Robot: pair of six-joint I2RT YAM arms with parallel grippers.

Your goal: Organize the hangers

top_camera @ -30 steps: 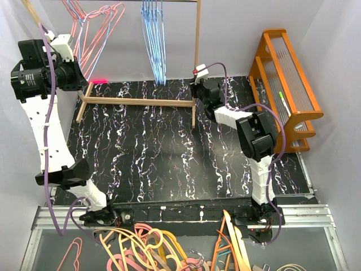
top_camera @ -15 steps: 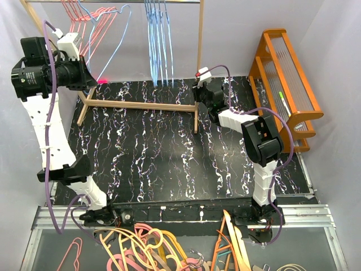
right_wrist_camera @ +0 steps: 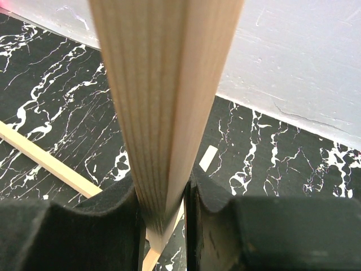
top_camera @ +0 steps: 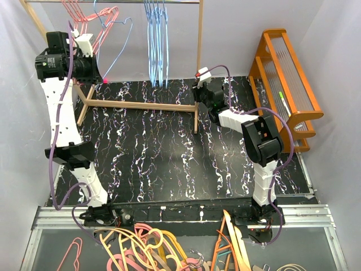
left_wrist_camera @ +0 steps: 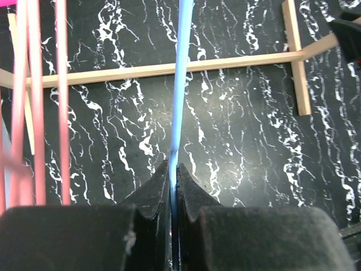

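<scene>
Several pink-red hangers [top_camera: 84, 17] and several light blue hangers [top_camera: 157, 39] hang from the wooden rack's top rail [top_camera: 124, 1] at the back. One light blue hanger [top_camera: 117, 48] slants between the two groups. My left gripper [top_camera: 97, 73] is shut on its lower wire. In the left wrist view that blue wire [left_wrist_camera: 180, 84] runs straight up out of my left gripper [left_wrist_camera: 174, 169], with pink wires [left_wrist_camera: 39, 101] beside it. My right gripper [top_camera: 198, 93] is shut on the rack's right upright post [right_wrist_camera: 163, 84], which fills the space inside my right gripper [right_wrist_camera: 163, 192].
The rack's base bar [top_camera: 141, 103] lies across the black marbled table [top_camera: 169, 158]. An orange wooden stand [top_camera: 285, 84] is at the right edge. Thicker orange, pink and cream hangers [top_camera: 146, 248] are piled below the near edge.
My left arm has swung right and closer to the rack, carrying the light blue hanger with it. The right gripper has stayed on the post.
</scene>
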